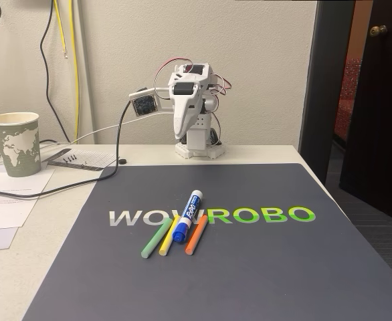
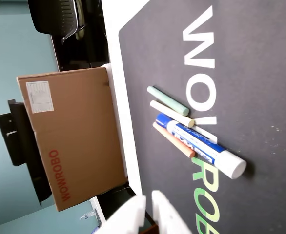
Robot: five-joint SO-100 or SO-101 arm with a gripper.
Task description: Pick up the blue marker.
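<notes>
The blue marker (image 1: 188,215) is a thick white barrel with a blue label and a dark blue cap. It lies on the dark mat (image 1: 249,267) across the printed lettering, between a yellow stick (image 1: 168,235) and an orange stick (image 1: 196,235). In the wrist view the blue marker (image 2: 201,146) lies diagonally, well away from my gripper (image 2: 150,204). The two white fingertips there stand close together with nothing between them. In the fixed view my arm is folded at the back of the table, with the gripper (image 1: 181,134) pointing mostly forward, far behind the marker.
A green stick (image 1: 156,240) lies left of the yellow one. A paper cup (image 1: 14,142) and papers (image 1: 9,194) sit at the left of the table, with cables nearby. A cardboard box (image 2: 70,141) stands beyond the table edge in the wrist view. A dark door (image 1: 376,100) is at the right.
</notes>
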